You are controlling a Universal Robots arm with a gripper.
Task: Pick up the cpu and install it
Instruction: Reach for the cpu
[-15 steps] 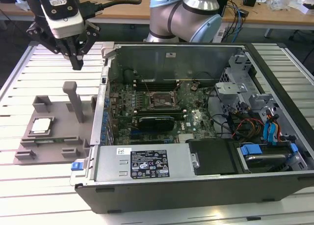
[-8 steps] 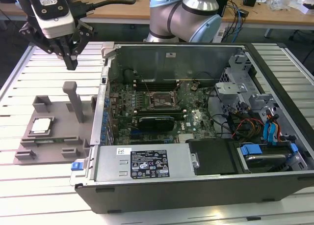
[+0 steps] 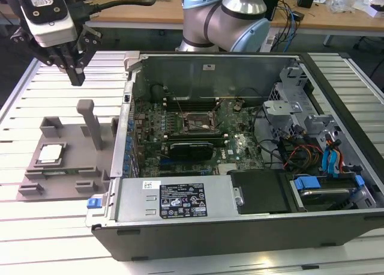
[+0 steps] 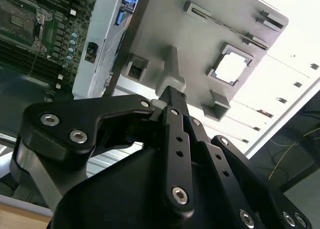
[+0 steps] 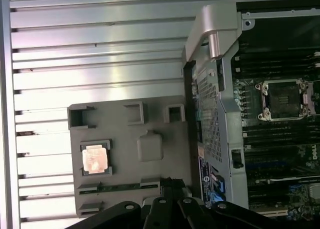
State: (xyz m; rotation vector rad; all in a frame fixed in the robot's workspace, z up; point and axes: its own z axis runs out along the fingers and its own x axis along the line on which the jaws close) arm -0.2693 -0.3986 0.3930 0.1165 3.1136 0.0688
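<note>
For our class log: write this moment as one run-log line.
gripper: shut, empty, near grey tray | cpu: seated in tray | install: not done

Robotics lab workstation
A slatted aluminium worktop [image 3: 48, 227] carries an opened computer case [image 3: 180, 197]. Behind it stand a robot arm [image 3: 225, 17] and cable-strewn wooden desks [image 3: 342, 18].

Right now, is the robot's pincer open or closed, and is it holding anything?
Pincer: closed, holding nothing; it hangs above the grey tray, where the cpu lies.
</note>
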